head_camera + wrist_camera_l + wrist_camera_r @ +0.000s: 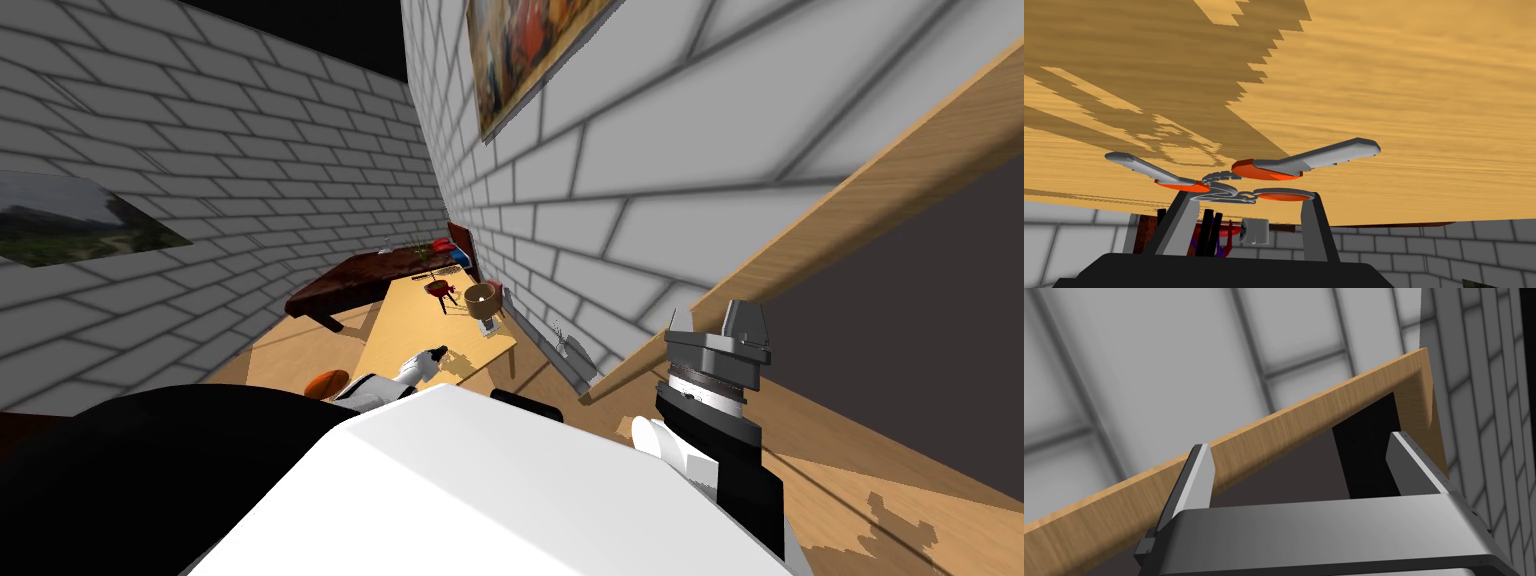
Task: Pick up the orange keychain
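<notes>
The left gripper (1247, 195) stands at the near end of a light wooden table (1424, 100). Its fingers hold the orange keychain (1267, 170), which is lifted off the tabletop with its grey keys fanned out. The right gripper (1304, 453), open and empty, is raised beside a wooden door frame (1324, 408). Farther along the table stands a brown bowl (482, 297).

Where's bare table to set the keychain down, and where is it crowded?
Bare: the table's middle, between the left gripper with the keychain and the bowl. Crowded: the far end, where the bowl, a red thing and a small white thing stand close together.
</notes>
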You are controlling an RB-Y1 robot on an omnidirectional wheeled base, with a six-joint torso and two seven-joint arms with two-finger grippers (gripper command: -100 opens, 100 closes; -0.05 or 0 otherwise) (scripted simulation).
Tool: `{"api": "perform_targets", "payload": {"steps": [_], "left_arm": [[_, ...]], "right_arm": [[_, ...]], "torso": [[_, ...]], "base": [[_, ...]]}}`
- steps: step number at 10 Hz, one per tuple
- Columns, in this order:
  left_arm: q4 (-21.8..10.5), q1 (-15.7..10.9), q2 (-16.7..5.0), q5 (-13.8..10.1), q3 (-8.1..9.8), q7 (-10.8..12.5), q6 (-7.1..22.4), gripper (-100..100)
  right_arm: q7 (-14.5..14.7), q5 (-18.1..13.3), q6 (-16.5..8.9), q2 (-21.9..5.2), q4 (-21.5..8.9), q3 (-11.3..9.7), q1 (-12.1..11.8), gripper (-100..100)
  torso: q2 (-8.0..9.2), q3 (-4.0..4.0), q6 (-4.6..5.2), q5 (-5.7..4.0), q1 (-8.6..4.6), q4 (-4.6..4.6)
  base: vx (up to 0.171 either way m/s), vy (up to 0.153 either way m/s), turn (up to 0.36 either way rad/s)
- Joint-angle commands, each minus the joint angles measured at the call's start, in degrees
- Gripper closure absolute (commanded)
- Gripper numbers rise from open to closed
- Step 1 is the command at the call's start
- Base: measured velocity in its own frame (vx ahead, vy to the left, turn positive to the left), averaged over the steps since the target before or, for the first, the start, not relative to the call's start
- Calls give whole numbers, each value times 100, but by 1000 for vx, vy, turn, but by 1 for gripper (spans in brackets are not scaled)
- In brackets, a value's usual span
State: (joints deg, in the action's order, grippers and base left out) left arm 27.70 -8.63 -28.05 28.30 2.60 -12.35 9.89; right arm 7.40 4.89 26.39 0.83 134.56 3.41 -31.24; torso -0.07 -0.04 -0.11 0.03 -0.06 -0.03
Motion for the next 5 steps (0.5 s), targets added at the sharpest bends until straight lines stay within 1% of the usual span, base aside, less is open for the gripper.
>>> {"api": "perform_targets", "payload": {"steps": [1, 2, 4, 5], "left_arm": [[-286, -111, -117, -132, 109, -166, -242, 100], [-301, -111, -117, -124, 109, -166, -242, 100], [-306, -111, -114, -122, 101, -145, -261, 100], [-289, -104, -115, -144, 89, -156, -247, 0]], "right_arm": [[0, 0, 0, 0, 0, 0, 0, 0], [0, 0, 0, 0, 0, 0, 0, 0], [0, 0, 0, 0, 0, 0, 0, 0], [0, 0, 0, -1, 0, 1, 0, 0]], "torso": [[0, 0, 0, 0, 0, 0], [4, 2, 1, -1, -6, 0], [2, 1, 1, 1, 8, 1], [-2, -1, 1, 2, 16, -1]], "base": [[-23, -81, -18], [-18, -62, -5], [1, -18, 3], [0, 0, 0]]}}
